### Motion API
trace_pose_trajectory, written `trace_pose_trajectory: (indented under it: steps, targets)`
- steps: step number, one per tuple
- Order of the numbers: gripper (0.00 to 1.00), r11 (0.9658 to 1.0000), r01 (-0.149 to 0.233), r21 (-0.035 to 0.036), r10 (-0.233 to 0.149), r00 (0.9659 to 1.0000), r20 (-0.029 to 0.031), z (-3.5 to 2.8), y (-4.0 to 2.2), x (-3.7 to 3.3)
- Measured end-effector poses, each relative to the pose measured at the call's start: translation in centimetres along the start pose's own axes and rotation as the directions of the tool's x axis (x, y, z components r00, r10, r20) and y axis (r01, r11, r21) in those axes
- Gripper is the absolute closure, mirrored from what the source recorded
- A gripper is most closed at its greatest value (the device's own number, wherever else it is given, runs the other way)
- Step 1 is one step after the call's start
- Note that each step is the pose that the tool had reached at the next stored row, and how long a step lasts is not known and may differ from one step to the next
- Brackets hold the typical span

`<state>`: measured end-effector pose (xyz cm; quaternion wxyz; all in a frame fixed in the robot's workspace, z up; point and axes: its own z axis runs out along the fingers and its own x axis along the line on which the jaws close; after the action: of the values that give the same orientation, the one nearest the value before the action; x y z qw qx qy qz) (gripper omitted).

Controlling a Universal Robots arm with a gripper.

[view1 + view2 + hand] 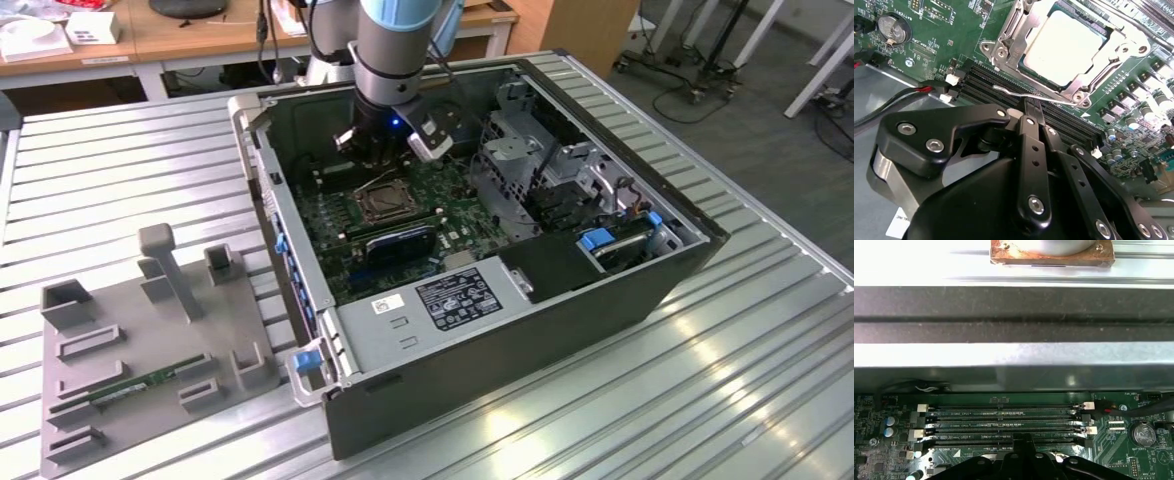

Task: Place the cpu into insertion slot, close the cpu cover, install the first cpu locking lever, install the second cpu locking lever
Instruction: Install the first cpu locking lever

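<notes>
The gripper hangs low inside the open computer case, its fingers drawn together with no gap between the tips. A thin silver locking lever sits right at those tips; they do not pinch the rod, but whether they press against it I cannot tell. The relation that matters is this: the lever's long axis runs across the line of the fingers, at a slant to the black memory slots and to the near edge of the insertion slot. The slot itself lies just beyond the fingertips, on the far side of that rod. The cpu is already seated there, pale face up, and the cpu cover lies flat around it, framing it through its square window. The lever appears to stand slightly off the frame, so I judge it not yet latched. As for writing, the green motherboard carries white silkscreen lettering near a coin cell battery. In the exterior view a printed black label sits on the power supply housing, with a small white sticker beside it
</notes>
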<state>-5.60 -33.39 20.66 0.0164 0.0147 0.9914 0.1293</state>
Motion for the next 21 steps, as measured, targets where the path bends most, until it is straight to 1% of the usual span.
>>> trace_pose_trajectory:
  steps: [4,7,10,14,17,21]
  targets:
    - [0.89,1.0,0.0,-0.0009,0.0,1.0,-0.0002,-0.01,0.04,0.36]
    - [0.89,1.0,0.0,-0.0048,0.0,1.0,-0.0002,-0.01,0.1,0.61]
    - [0.89,1.0,0.0,-0.0085,0.0,1.0,0.0003,-0.44,0.23,0.65]
    - [0.89,0.9999,0.0,-0.0117,0.0,1.0,0.0014,-1.07,0.42,0.71]
    - [0.89,0.9998,0.0,-0.019,0.0,1.0,0.0016,-1.16,0.48,0.9]
    - [0.89,0.9996,0.0,-0.027,0.0,1.0,0.0016,-1.17,0.5,1.44]
